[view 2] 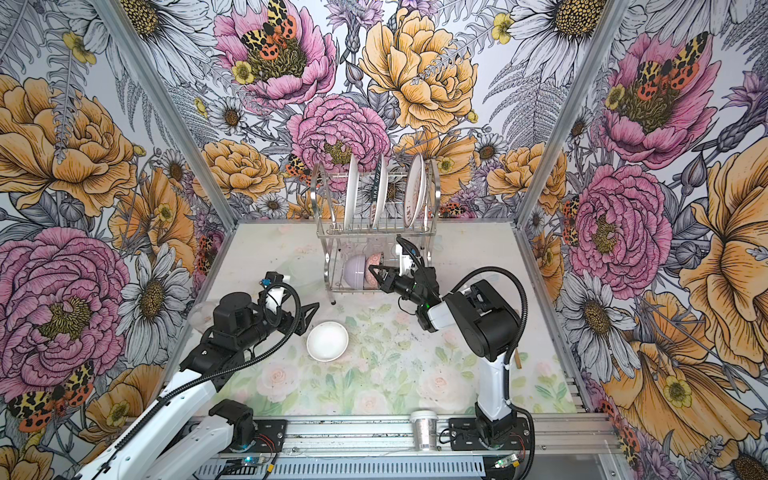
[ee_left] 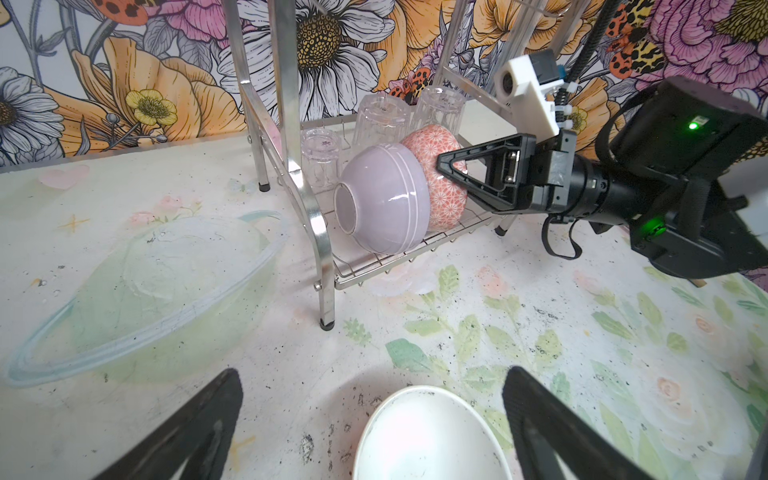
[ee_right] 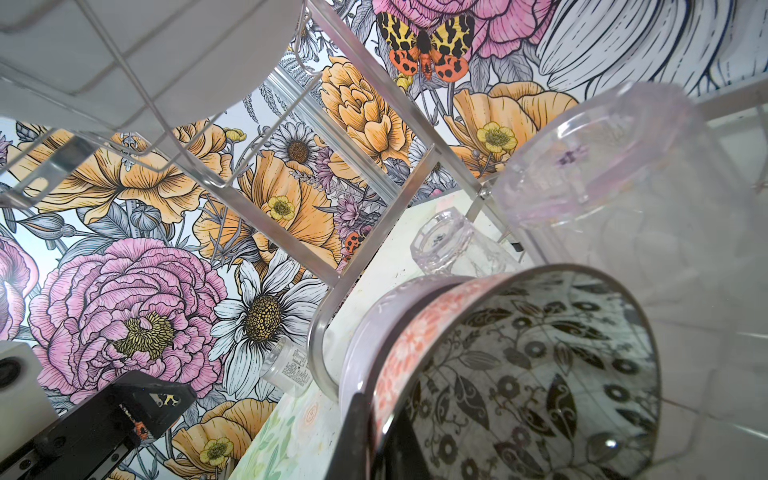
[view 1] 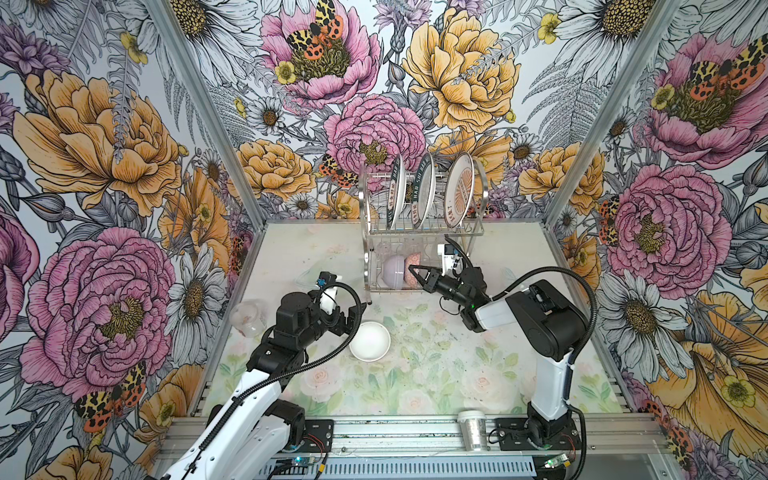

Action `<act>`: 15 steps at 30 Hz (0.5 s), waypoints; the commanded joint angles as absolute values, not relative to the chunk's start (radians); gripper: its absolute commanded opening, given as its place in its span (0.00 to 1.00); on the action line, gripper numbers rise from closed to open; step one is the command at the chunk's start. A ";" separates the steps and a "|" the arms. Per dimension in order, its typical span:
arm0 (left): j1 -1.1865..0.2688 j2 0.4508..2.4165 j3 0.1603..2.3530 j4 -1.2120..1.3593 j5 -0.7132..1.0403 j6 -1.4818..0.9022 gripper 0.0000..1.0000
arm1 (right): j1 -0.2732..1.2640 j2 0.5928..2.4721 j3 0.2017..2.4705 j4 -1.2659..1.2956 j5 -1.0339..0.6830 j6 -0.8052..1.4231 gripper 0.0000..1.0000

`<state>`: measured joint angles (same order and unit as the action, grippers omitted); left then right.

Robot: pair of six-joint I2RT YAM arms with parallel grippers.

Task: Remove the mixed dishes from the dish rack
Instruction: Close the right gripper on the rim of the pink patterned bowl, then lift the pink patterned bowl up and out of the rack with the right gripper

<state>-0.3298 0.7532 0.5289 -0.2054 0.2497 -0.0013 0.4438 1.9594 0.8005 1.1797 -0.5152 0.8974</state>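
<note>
- Right gripper (ee_left: 440, 165) pinches the rim of the orange patterned bowl (ee_left: 442, 203) in the dish rack (ee_left: 316, 224).
- We see the left gripper (ee_left: 374, 374) spread above a white bowl (ee_left: 428, 436).

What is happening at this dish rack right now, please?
The right gripper is closed on the rim of the orange bowl, which sits beside the lavender bowl on the lower shelf of the dish rack. The left gripper hangs open over a white bowl on the table. Three plates stand on the upper shelf.
</note>
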 commanded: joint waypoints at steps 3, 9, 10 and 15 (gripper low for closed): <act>-0.336 0.739 0.517 -0.201 0.229 -0.010 0.99 | 0.434 1.839 0.796 1.393 -0.476 0.843 0.00; -0.336 0.745 0.519 -0.196 0.230 -0.012 0.99 | 0.434 1.803 0.776 1.393 -0.465 0.801 0.00; -0.337 0.744 0.519 -0.196 0.230 -0.012 0.99 | 0.435 1.801 0.775 1.393 -0.466 0.802 0.00; -0.338 0.739 0.519 -0.199 0.229 -0.013 0.99 | 0.434 1.797 0.764 1.393 -0.463 0.804 0.00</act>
<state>-0.3298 0.7532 0.5289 -0.2054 0.2497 -0.0013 0.4370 1.8305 0.7708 1.2846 -0.4786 0.8284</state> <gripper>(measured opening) 0.989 0.091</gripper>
